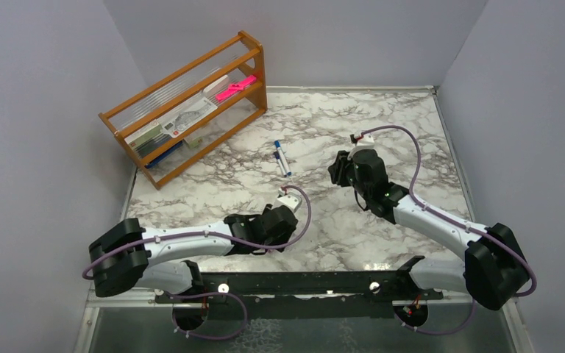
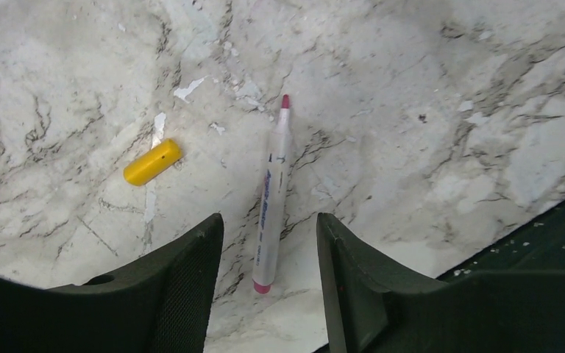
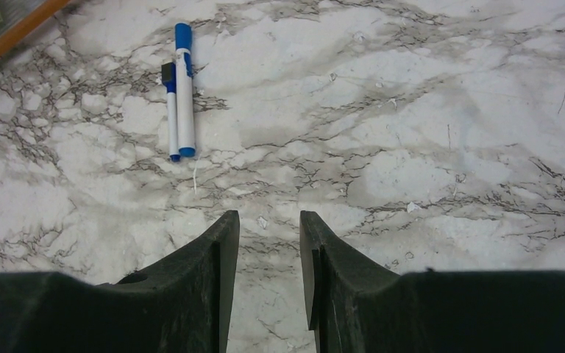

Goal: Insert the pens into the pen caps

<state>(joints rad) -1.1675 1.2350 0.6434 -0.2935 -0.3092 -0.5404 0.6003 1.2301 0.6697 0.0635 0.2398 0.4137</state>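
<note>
A white pen with red ends (image 2: 271, 206) lies on the marble table, its lower end between the fingers of my open left gripper (image 2: 270, 220), which is low over it without touching. A yellow cap (image 2: 152, 162) lies to the pen's left. Both are hidden under the left gripper (image 1: 276, 220) in the top view. Two white pens with blue ends (image 3: 180, 99) lie side by side, the larger with a blue cap on its far end; they also show in the top view (image 1: 282, 158). My right gripper (image 3: 268, 215) is open and empty, to their right (image 1: 340, 170).
A wooden rack (image 1: 184, 110) stands at the back left, holding flat packs and a bright pink object (image 1: 235, 88); its edge shows in the right wrist view (image 3: 7, 29). A black rail (image 1: 301, 283) runs along the near edge, seen also in the left wrist view (image 2: 552, 220).
</note>
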